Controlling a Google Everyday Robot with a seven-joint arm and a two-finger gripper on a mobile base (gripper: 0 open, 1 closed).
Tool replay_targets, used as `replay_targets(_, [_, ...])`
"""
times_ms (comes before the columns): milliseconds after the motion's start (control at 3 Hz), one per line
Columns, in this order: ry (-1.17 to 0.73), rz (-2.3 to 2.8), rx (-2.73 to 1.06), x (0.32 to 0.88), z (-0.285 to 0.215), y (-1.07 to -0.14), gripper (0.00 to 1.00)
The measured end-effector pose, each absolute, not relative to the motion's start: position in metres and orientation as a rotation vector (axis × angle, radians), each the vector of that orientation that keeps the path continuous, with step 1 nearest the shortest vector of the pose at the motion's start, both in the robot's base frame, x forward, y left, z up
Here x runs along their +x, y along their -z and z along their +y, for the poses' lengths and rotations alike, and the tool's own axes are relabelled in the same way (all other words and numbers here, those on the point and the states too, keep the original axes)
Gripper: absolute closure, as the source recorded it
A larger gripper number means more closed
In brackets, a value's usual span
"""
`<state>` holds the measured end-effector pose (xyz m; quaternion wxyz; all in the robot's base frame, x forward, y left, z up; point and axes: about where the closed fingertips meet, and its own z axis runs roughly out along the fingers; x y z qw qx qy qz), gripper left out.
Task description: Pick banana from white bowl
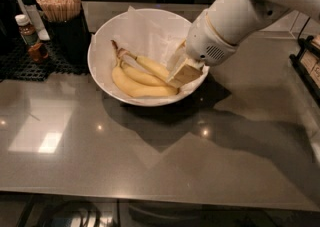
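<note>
3 joined bananas [137, 85] in white bowl [98, 51], gripper [186, 72] at top banana [150, 65] tip, closed on it; risk of lifting whole bunch or snagging paper liner [145, 31]
</note>
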<state>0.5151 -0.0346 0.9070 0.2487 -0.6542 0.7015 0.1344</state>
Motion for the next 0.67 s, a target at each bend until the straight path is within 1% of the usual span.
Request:
replay_targets(333, [-0.392,1.944,-1.76,0.5154,-0.0403,-0.9026,1.0])
replay_targets(667, [-0.392,1.944,-1.76,0.5154,-0.0403,-0.9026,0.81])
